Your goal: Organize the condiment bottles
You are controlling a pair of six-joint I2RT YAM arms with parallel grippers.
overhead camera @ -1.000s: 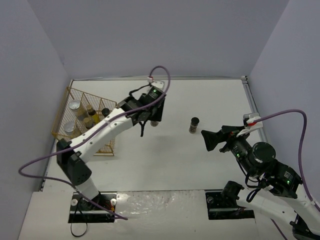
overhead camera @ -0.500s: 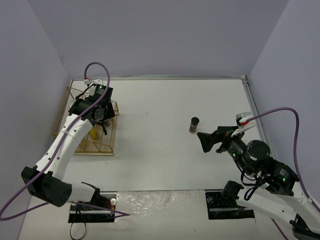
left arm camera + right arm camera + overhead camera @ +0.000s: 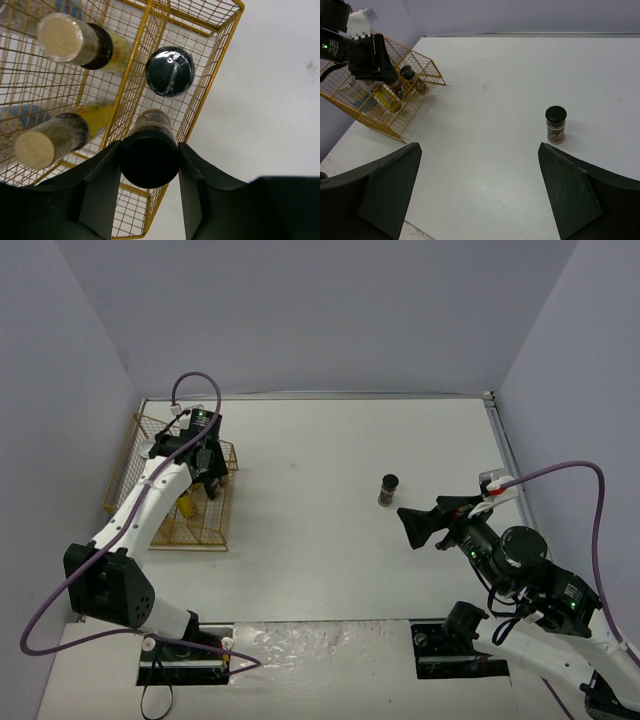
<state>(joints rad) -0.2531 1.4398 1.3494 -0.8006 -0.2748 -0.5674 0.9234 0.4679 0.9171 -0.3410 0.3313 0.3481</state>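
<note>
My left gripper point(image 3: 150, 150) is shut on a dark black-capped jar point(image 3: 150, 159) at the right wall of the gold wire rack point(image 3: 216, 64); from above it hangs over the rack point(image 3: 205, 465). Another black-capped jar point(image 3: 170, 71) stands in the rack just beyond. Two slim yellow-filled bottles point(image 3: 82, 44) point(image 3: 60, 137) stand to their left. Pale blue-labelled bottles point(image 3: 20, 116) show blurred behind the wires. One dark jar point(image 3: 389, 490) stands alone on the table, also in the right wrist view point(image 3: 556, 124). My right gripper point(image 3: 413, 526) is open and empty, near and right of it.
The rack point(image 3: 170, 495) stands at the table's left edge against the left wall. The left arm point(image 3: 367, 52) reaches over it. Grey walls close the table on the left, back and right.
</note>
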